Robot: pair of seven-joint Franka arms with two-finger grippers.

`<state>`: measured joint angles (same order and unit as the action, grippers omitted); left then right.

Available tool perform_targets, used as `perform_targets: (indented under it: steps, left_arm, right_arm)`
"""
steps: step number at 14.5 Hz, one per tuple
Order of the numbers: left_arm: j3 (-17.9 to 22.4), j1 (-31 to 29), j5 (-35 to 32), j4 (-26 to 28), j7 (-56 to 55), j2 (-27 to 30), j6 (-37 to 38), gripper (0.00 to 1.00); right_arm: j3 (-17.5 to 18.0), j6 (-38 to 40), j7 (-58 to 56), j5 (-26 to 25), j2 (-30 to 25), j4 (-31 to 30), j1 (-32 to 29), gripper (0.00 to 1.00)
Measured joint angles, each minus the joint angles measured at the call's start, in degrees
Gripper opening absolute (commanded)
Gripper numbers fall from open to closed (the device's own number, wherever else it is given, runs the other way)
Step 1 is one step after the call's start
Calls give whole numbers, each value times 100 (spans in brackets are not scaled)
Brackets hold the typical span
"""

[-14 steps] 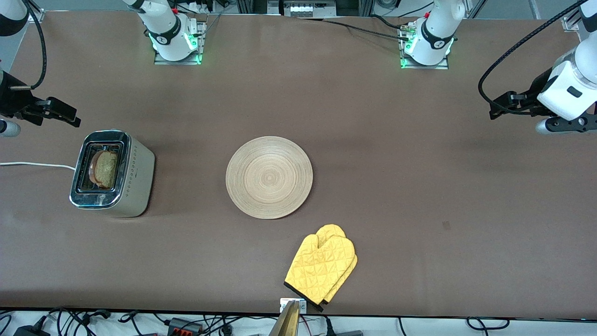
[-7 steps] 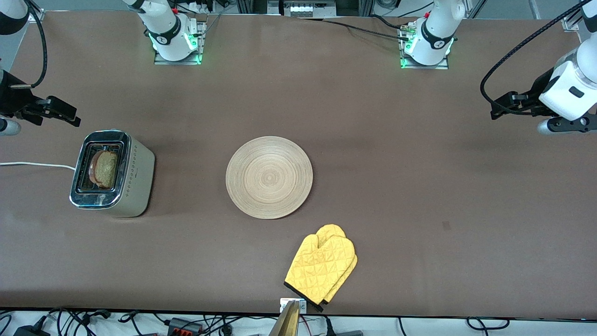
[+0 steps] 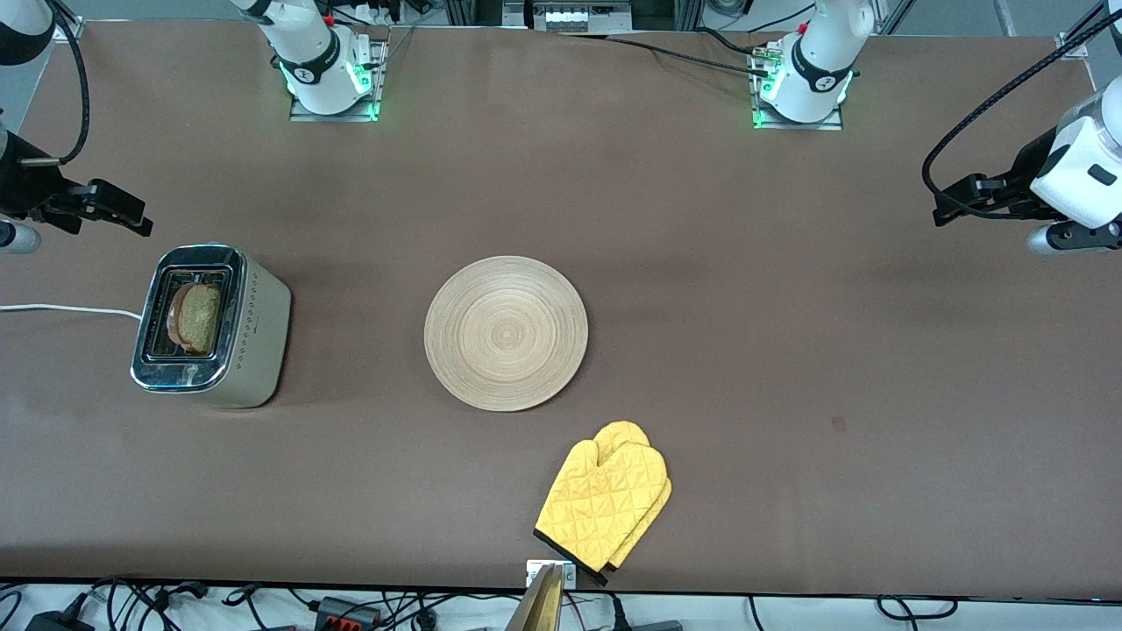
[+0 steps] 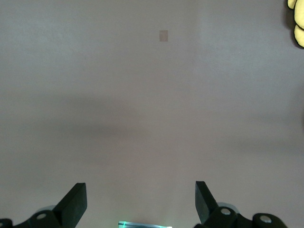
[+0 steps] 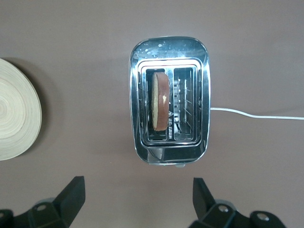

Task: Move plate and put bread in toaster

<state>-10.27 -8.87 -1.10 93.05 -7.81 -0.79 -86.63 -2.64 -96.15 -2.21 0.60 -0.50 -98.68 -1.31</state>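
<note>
The light-wood plate (image 3: 506,333) lies bare at the table's middle; its rim (image 5: 16,116) also shows in the right wrist view. The bread (image 3: 197,317) stands in one slot of the chrome-topped toaster (image 3: 210,326) toward the right arm's end, with its brown crust (image 5: 160,102) poking out of the toaster (image 5: 190,52). My right gripper (image 3: 123,213) hangs open and empty over bare table beside the toaster, jaws wide apart (image 5: 139,197). My left gripper (image 3: 947,203) hangs open and empty over bare table at the left arm's end (image 4: 141,199).
A yellow oven mitt (image 3: 605,501) lies near the table's front edge, nearer the camera than the plate; its tip (image 4: 297,21) shows in the left wrist view. The toaster's white cord (image 3: 61,308) runs off toward the right arm's end. A small mark (image 3: 839,423) is on the tablecloth.
The left arm has drawn back a little toward its own end of the table. The right arm, plate, toaster and bread have not moved.
</note>
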Motion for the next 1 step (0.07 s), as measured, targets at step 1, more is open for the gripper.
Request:
perform_targets:
  steps: [1]
  left_arm:
    - [0,0,0,0,0,0,0,100]
  right_arm:
    - [0,12,-3,0,0,0,0,100]
